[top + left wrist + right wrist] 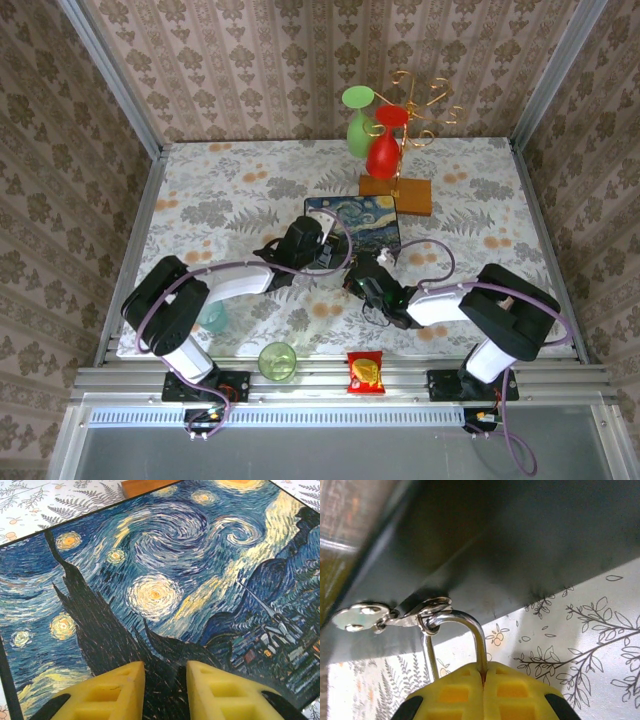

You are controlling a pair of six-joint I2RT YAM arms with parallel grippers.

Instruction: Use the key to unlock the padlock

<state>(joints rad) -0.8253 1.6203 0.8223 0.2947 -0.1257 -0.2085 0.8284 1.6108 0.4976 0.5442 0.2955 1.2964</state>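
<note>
Pinching padlock by thin silver U-shaped shackle: yellow right hand.

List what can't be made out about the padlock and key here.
Padlock: body hidden behind the right gripper's shut fingers, right wrist view; the shackle shows.
Key: whether those fingers hold it cannot be told.
Top view: lock too small, under the right gripper.
Box front: cut off behind the left gripper, left wrist view.
</note>
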